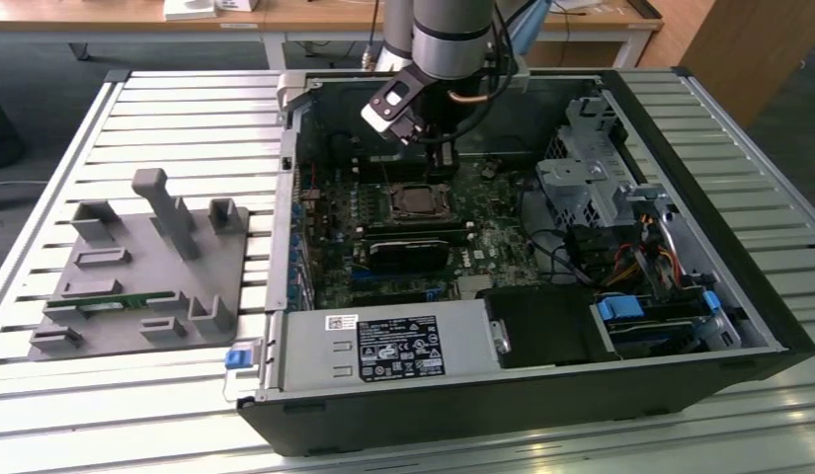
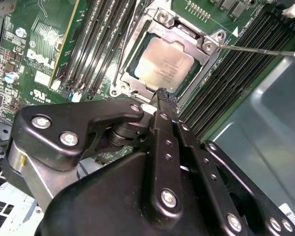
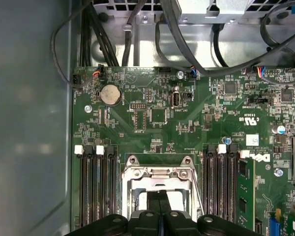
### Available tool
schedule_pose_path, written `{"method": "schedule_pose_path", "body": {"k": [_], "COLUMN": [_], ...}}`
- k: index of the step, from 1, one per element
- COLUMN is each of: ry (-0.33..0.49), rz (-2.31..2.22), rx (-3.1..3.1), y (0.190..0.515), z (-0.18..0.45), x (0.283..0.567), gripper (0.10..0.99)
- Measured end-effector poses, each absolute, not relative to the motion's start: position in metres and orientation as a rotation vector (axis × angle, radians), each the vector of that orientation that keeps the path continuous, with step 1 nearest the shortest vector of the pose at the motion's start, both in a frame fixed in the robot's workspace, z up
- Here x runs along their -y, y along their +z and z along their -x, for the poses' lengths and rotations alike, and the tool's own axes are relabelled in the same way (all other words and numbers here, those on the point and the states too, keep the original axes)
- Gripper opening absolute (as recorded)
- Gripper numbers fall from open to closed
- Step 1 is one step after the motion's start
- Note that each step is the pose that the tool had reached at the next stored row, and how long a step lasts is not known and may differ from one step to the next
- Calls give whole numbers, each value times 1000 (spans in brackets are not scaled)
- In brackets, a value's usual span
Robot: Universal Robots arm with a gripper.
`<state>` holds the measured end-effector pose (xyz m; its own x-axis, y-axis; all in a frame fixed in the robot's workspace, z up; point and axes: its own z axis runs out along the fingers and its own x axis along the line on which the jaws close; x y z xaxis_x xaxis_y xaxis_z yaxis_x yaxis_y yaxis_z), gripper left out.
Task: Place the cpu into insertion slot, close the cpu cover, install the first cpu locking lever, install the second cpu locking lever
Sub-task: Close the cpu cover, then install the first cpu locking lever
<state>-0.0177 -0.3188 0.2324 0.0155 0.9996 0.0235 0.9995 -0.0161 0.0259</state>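
Pincer (image 2: 163, 94) fingers pressed together, pinching nothing, tips close by edge of silver cover (image 2: 207, 47). Chip (image 2: 163, 64) lying flat inside closed cover frame on green board (image 2: 34, 29). Thin lever (image 2: 258, 49) sticking out free beside cover.

Printed sticker (image 1: 396, 349) on power supply (image 1: 315, 367), white logo lettering (image 3: 258, 158) on motherboard (image 3: 152, 128)

I read this as a robotics lab. An opened desktop tower (image 1: 539, 405) lies on a slatted metal table (image 1: 183, 109) beside a grey fixture block (image 1: 118, 276). Wooden desks (image 1: 315, 15) stand behind.
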Motion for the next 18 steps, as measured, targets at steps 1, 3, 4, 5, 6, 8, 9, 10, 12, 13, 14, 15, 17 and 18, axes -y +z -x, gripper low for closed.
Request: {"method": "schedule_pose_path", "body": {"k": [1,3,4,5,6,8,9,10,12,13,14,15,17,18], "ry": [55,55,55,55,55,55,55,55,55,55,55,55,55,55], "rz": [-2237,-2237,-2237,-2237,-2237,-2237,-2237,-2237,-2237,-2237,-2237,-2237,-2237,-2237], "rx": [-2202,-2202,-2202,-2202,-2202,-2202,-2202,-2202,-2202,-2202,-2202,-2202,-2202,-2202], "y": [232,232,232,232,232,232,232,232,232,232,232,232,232,232], "z": [18,20,20,21,22,24,25,26,27,28,29,29,30,31], "x": [319,319,319,319,319,319,319,319,319,319,319,319,319,319], "gripper": [106,106,106,106,106,106,106,106,106,106,106,106,106,106]}}
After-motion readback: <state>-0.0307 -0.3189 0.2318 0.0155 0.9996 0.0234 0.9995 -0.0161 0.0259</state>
